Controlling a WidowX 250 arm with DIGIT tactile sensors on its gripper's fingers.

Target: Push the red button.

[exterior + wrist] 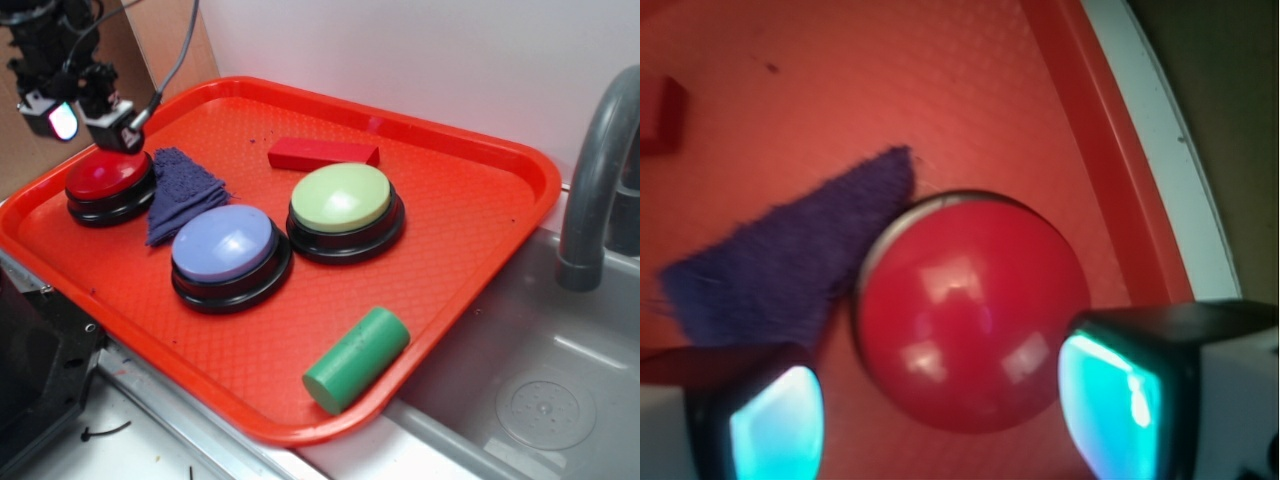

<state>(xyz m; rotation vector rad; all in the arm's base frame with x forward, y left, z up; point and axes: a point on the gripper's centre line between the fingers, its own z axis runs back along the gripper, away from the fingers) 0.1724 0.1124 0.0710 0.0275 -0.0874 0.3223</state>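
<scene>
The red button (108, 178) is a dark-red dome on a black ring base at the left end of the red tray (470, 180). My gripper (88, 125) hangs just above its far edge, fingers wide apart and holding nothing. In the wrist view the red button (970, 315) fills the middle. The two cyan-lit fingertips (775, 425) stand at the bottom corners, and my gripper (940, 420) is open over the dome's far edge. Whether a finger touches the dome cannot be told.
A purple cloth (180, 192) lies against the red button's right side; it also shows in the wrist view (790, 260). A blue-lavender button (225, 245), a green button (343, 200), a flat red block (322, 153) and a green cylinder (355, 358) share the tray. A sink and grey faucet (600, 170) are at the right.
</scene>
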